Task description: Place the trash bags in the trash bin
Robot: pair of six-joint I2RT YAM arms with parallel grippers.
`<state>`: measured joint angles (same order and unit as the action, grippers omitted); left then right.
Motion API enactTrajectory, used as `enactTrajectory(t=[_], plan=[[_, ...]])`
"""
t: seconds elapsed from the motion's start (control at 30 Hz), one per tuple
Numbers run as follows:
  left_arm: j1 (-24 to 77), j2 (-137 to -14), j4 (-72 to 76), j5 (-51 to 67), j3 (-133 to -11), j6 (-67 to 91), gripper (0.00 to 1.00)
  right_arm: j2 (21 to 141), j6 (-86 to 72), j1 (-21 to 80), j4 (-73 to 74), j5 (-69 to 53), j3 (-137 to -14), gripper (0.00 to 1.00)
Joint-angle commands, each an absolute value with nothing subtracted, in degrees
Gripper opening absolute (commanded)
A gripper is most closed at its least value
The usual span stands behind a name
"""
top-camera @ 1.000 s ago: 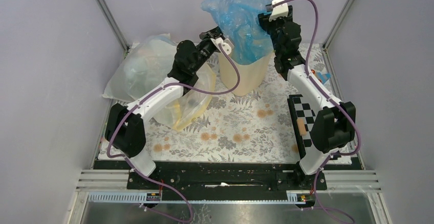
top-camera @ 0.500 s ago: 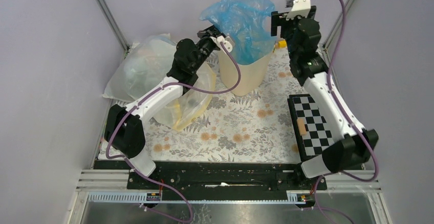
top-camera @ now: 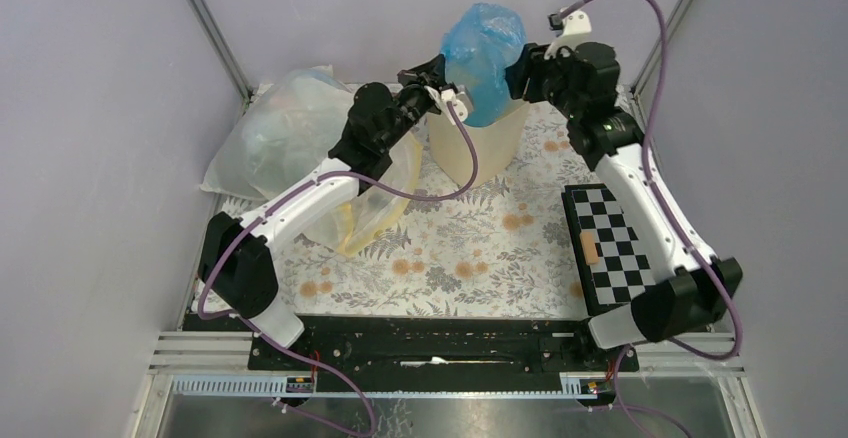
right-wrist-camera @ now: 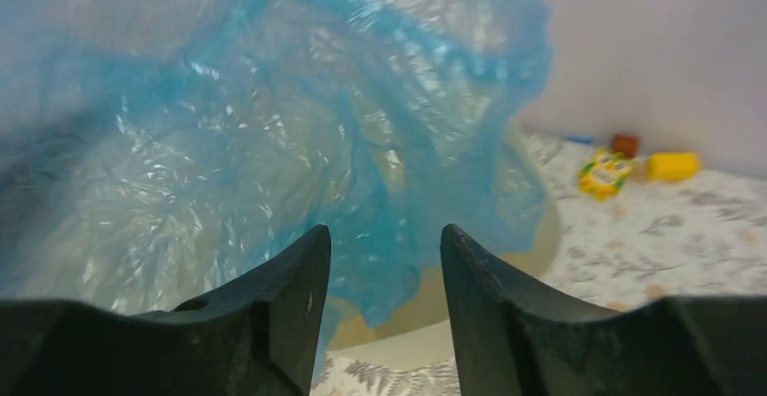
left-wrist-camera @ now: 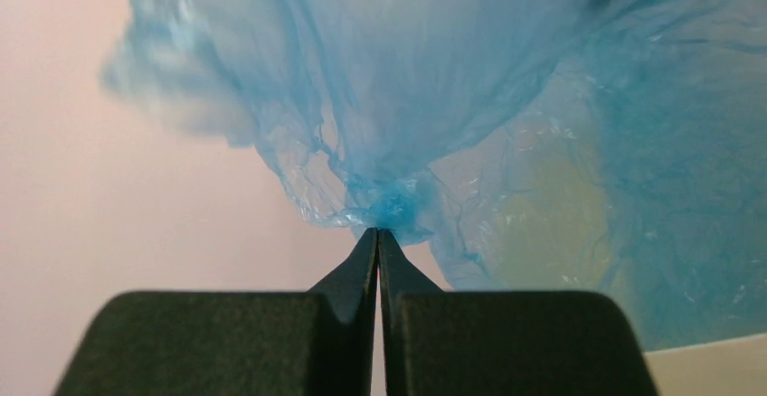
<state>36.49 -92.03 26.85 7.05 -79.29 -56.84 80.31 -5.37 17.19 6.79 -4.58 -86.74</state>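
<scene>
- Left tool (left-wrist-camera: 377, 233) is closed: its two fingers press together on a small twisted bunch of the trash bag (left-wrist-camera: 434, 98), and the light-blue film spreads upward just in front of the tips.
- Right tool (right-wrist-camera: 384, 233) is open, with the fingers well apart. A fold of the blue film hangs in front of the gap, but I cannot tell if it touches them.
- Between the two tools the bag makes a puffed dome over the mouth of the trash bin (top-camera: 480, 153). How deep it goes inside cannot be seen.
- The bin stands upright on the table (top-camera: 470, 248), below both tools.
- A large clear bag (top-camera: 290, 133) lies to the left of the left tool, beside its arm.
- A checkered board (top-camera: 610, 243) lies flat nearer the robot than the right tool, near that arm's base.
- A small yellow block (right-wrist-camera: 671, 165) lies beside the bin, below the right tool.
</scene>
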Motion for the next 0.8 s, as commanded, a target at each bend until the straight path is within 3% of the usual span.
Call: enactTrajectory(t=[0.0,0.2,0.47,0.57,0.77], plan=[[36.74,-88.71,27.4,7.55,-77.39,-56.82,0.0,86.57,-12.29,17.14,6.42,-14.1,-90.25,0.53],[39.17,-88.43,26.16,5.07,-75.94,-57.89,0.0,90.9,-13.54,17.06,8.94,-7.59,-92.14,0.49],[39.63,-83.41,28.12,3.77,-69.9,-55.96,0.0,81.97,-8.93,17.12,13.46,2.42,-92.05,0.6],[40.13,-81.58,28.21,4.85,-68.08,-55.1,0.0,79.72,-10.27,17.14,16.62,2.44,-93.77,0.67],[43.55,-78.17,28.85,7.39,-63.42,-51.22,0.0,79.84,-14.16,17.2,24.96,-4.89,-102.13,0.69]])
